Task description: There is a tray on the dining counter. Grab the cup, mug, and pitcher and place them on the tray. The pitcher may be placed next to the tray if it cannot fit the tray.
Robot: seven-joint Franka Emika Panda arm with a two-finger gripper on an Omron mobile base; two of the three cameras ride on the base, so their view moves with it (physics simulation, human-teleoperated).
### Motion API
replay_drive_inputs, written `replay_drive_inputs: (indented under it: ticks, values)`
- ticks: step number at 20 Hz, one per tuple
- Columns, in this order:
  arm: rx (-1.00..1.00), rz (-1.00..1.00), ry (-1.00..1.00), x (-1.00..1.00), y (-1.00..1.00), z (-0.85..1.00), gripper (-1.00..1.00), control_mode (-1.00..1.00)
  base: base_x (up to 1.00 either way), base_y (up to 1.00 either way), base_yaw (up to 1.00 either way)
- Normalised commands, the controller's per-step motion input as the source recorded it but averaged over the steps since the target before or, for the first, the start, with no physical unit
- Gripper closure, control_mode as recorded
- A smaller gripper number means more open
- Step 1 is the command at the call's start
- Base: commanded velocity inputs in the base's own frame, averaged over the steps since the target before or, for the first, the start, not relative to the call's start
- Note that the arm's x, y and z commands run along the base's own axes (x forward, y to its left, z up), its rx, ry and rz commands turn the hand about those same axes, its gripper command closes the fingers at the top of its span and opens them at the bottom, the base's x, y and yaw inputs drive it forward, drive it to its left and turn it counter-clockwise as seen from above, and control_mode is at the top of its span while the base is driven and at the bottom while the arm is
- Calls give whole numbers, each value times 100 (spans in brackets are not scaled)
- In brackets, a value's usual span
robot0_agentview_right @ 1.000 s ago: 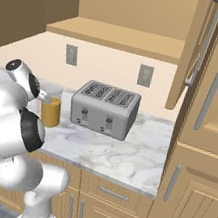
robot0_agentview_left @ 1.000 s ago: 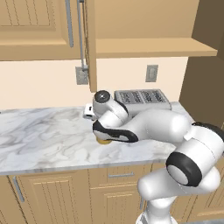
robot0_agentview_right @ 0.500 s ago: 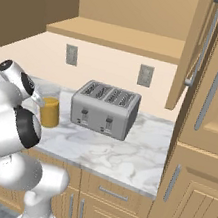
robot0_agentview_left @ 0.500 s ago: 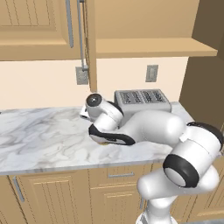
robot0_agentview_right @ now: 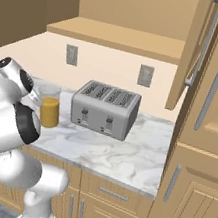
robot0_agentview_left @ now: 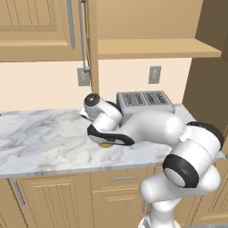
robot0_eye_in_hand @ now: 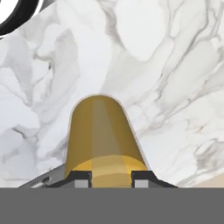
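The pitcher (robot0_agentview_right: pixel 49 112) is a clear glass cylinder with orange juice in its lower half. It stands upright on the marble worktop (robot0_agentview_left: pixel 44 138), left of the toaster. From the left base view only a yellow sliver of the pitcher (robot0_agentview_left: pixel 105 144) peeks out under my bent wrist. My gripper (robot0_eye_in_hand: pixel 111 179) points down along the pitcher (robot0_eye_in_hand: pixel 103 131), its two fingertips a narrow gap apart at the near rim. Whether the fingertips press on the glass I cannot tell. The tray, cup, mug and dining counter are out of view.
A silver four-slot toaster (robot0_agentview_right: pixel 105 109) sits close to the right of the pitcher, also seen as the toaster (robot0_agentview_left: pixel 144 101) behind my arm. An open cabinet door (robot0_agentview_right: pixel 195 50) hangs over the worktop's right end. Wall outlets (robot0_agentview_right: pixel 145 75) sit on the backsplash.
My hand has slid a little to the left and settled low over the pitcher. The pitcher stands where it was.
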Motion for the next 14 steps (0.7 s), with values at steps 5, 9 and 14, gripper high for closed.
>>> replay_drive_inputs:
  ticks: [5,9,14]
  values:
    - [2,-5,1,-1,-14,-15,100,-100,0,0,0]
    - [0,-3,0,-14,0,0,100,-100,0,0,0]
    - [-3,3,1,-4,0,5,100,-100,0,0,0]
